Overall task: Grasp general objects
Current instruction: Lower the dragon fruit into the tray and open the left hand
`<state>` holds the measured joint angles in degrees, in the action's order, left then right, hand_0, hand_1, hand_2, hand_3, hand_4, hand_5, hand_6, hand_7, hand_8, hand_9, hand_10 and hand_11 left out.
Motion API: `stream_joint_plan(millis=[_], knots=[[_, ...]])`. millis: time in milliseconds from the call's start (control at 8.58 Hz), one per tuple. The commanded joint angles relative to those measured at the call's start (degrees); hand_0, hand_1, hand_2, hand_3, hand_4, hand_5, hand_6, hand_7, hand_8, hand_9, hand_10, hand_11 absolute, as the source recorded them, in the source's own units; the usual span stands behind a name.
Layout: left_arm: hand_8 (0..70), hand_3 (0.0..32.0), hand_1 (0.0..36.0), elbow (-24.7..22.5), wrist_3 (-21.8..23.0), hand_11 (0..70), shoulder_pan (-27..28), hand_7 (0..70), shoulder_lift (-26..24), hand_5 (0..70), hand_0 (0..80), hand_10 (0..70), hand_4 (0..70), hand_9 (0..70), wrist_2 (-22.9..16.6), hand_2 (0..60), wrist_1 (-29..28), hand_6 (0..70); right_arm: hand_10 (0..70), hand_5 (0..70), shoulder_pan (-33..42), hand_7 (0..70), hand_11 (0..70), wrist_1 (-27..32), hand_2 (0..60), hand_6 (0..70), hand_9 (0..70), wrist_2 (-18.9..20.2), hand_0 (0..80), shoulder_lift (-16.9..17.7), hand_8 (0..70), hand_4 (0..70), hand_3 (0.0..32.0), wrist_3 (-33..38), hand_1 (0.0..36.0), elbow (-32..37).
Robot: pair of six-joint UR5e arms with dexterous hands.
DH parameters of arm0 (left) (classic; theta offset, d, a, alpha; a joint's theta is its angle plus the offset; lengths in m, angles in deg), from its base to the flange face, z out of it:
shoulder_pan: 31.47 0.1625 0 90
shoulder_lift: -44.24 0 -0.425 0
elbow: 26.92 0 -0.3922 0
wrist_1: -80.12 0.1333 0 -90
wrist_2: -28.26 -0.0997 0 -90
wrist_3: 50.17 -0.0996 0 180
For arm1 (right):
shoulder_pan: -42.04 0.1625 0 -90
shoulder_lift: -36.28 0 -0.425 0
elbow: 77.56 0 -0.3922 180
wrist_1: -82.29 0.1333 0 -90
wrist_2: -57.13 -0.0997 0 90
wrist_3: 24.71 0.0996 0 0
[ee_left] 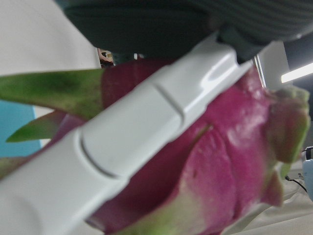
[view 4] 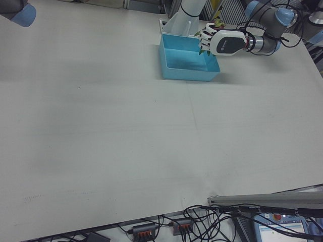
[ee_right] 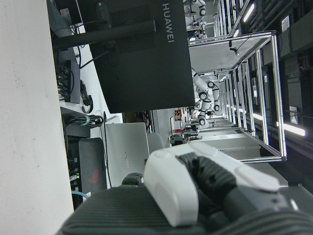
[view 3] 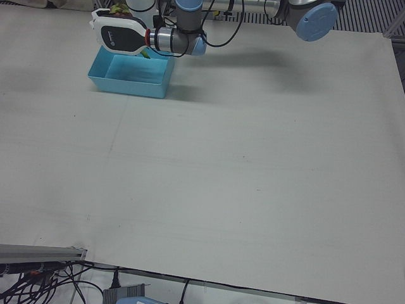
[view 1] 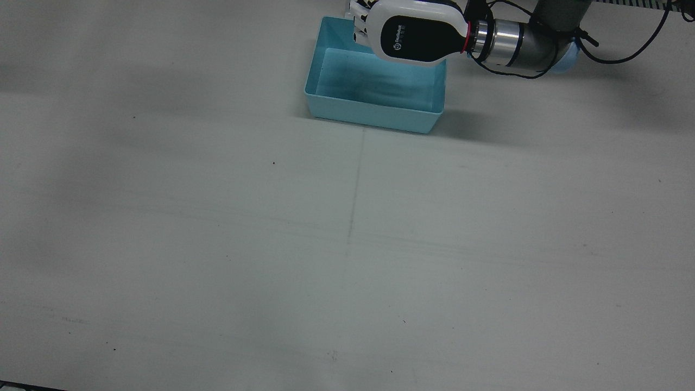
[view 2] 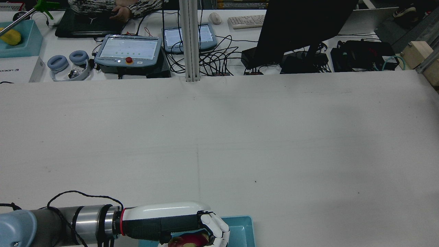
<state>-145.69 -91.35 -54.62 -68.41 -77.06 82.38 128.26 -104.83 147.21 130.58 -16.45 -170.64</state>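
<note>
Front view: left hand [view 1: 404, 33] over the far end of a light-blue bin [view 1: 374, 111] near the top edge of the pale surface [view 1: 347, 244] — back of the hand toward the camera, fruit hidden beneath it; bin floor bare where visible.

Rear view: left hand at the bottom edge, fingers [view 2: 216, 228] curled over a red dragon fruit [view 2: 187, 240]; fruit held above the bin's near end, only its top showing. Beyond the surface: a dark monitor [view 2: 301, 31], a teach pendant [view 2: 128, 49], headphones [view 2: 68, 63], a keyboard [view 2: 246, 21], and a person's hand [view 2: 121, 13] on a laptop.

Left-front view: left hand at the top left, wrapped on the fruit, a green tip visible just above it and another below at the wrist; bin directly underneath.

Right-front view: left hand level over the bin's far right corner, green scales poking out above and below the fingers.

Left hand view: white finger [ee_left: 142, 132] pressed diagonally across the magenta skin; green-tipped scales to the left and right — grip closed tight on the fruit.

Right hand view: right hand [ee_right: 195, 183] only partly seen, away from the bin, facing the monitor; spread or closed — cannot tell.
</note>
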Motion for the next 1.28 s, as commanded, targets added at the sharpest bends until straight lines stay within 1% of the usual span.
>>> stream_joint_plan(millis=[0, 117, 233, 350, 466, 583, 699, 816, 932, 1049, 1165], knots=[[6.7, 0.0, 36.0, 1.27, -0.04, 59.2, 0.65, 70.0, 1.11, 70.0, 80.0, 38.4, 8.2, 13.6, -0.86, 60.0, -7.17, 38.9, 0.0, 0.0, 0.0, 0.0, 0.0, 0.0, 0.0, 0.0, 0.0, 0.0, 0.0, 0.0, 0.0, 0.0, 0.0, 0.0, 0.0, 0.09], [3.0, 0.0, 36.0, 1.27, -0.04, 48.4, 0.64, 49.3, 1.47, 70.0, 80.0, 29.8, 0.4, 8.4, -0.95, 60.0, -7.27, 20.1, 0.0, 0.0, 0.0, 0.0, 0.0, 0.0, 0.0, 0.0, 0.0, 0.0, 0.0, 0.0, 0.0, 0.0, 0.0, 0.0, 0.0, 0.0], [1.5, 0.0, 36.0, 1.18, -0.04, 34.8, 0.56, 42.8, 1.38, 70.0, 80.0, 19.6, 2.4, 7.1, -0.95, 60.0, -7.27, 12.8, 0.0, 0.0, 0.0, 0.0, 0.0, 0.0, 0.0, 0.0, 0.0, 0.0, 0.0, 0.0, 0.0, 0.0, 0.0, 0.0, 0.0, 0.0], [0.9, 0.0, 36.0, 1.18, -0.04, 33.9, 0.56, 39.8, 1.47, 70.0, 80.0, 19.0, 3.2, 6.5, -0.95, 60.0, -7.54, 9.6, 0.0, 0.0, 0.0, 0.0, 0.0, 0.0, 0.0, 0.0, 0.0, 0.0, 0.0, 0.0, 0.0, 0.0, 0.0, 0.0, 0.0, 0.0], [0.0, 0.0, 36.0, 1.0, -0.04, 39.1, 0.21, 37.0, 1.56, 70.0, 80.0, 22.5, 0.0, 6.0, -0.95, 60.0, -7.36, 5.2, 0.0, 0.0, 0.0, 0.0, 0.0, 0.0, 0.0, 0.0, 0.0, 0.0, 0.0, 0.0, 0.0, 0.0, 0.0, 0.0, 0.0, 0.0], [0.0, 0.0, 36.0, 1.0, -0.04, 39.6, 0.12, 34.3, 2.08, 70.0, 80.0, 22.9, 0.0, 5.4, -0.95, 60.0, -7.1, 1.7, 0.0, 0.0, 0.0, 0.0, 0.0, 0.0, 0.0, 0.0, 0.0, 0.0, 0.0, 0.0, 0.0, 0.0, 0.0, 0.0, 0.0, 0.0], [0.0, 0.0, 36.0, 0.83, -0.13, 40.1, 0.03, 29.1, 2.26, 70.0, 80.0, 23.2, 0.0, 4.4, -0.86, 60.0, -6.66, 0.0, 0.0, 0.0, 0.0, 0.0, 0.0, 0.0, 0.0, 0.0, 0.0, 0.0, 0.0, 0.0, 0.0, 0.0, 0.0, 0.0, 0.0, 0.0], [0.0, 0.0, 36.0, 0.83, -0.21, 40.6, 0.03, 21.5, 3.39, 70.0, 80.0, 23.5, 0.0, 2.9, -0.86, 60.0, -6.66, 0.0, 0.0, 0.0, 0.0, 0.0, 0.0, 0.0, 0.0, 0.0, 0.0, 0.0, 0.0, 0.0, 0.0, 0.0, 0.0, 0.0, 0.0, 0.0], [0.0, 0.0, 36.0, 0.91, -0.22, 31.2, -1.19, 17.5, 4.62, 56.3, 80.0, 16.9, 0.0, 2.1, -0.42, 60.0, -6.75, 0.0, 0.0, 0.0, 0.0, 0.0, 0.0, 0.0, 0.0, 0.0, 0.0, 0.0, 0.0, 0.0, 0.0, 0.0, 0.0, 0.0, 0.0, 0.0], [0.0, 0.0, 36.0, 0.92, -0.13, 22.8, -4.68, 19.8, 5.24, 62.8, 80.0, 11.2, 0.0, 2.5, -0.25, 60.0, -6.57, 0.0, 0.0, 0.0, 0.0, 0.0, 0.0, 0.0, 0.0, 0.0, 0.0, 0.0, 0.0, 0.0, 0.0, 0.0, 0.0, 0.0, 0.0, 0.0], [0.0, 0.0, 36.0, 1.7, -0.04, 23.5, -10.81, 24.8, 7.34, 70.0, 80.0, 11.7, 0.0, 3.5, -0.07, 60.0, -6.05, 0.0, 0.0, 0.0, 0.0, 0.0, 0.0, 0.0, 0.0, 0.0, 0.0, 0.0, 0.0, 0.0, 0.0, 0.0, 0.0, 0.0, 0.0, 0.0]])
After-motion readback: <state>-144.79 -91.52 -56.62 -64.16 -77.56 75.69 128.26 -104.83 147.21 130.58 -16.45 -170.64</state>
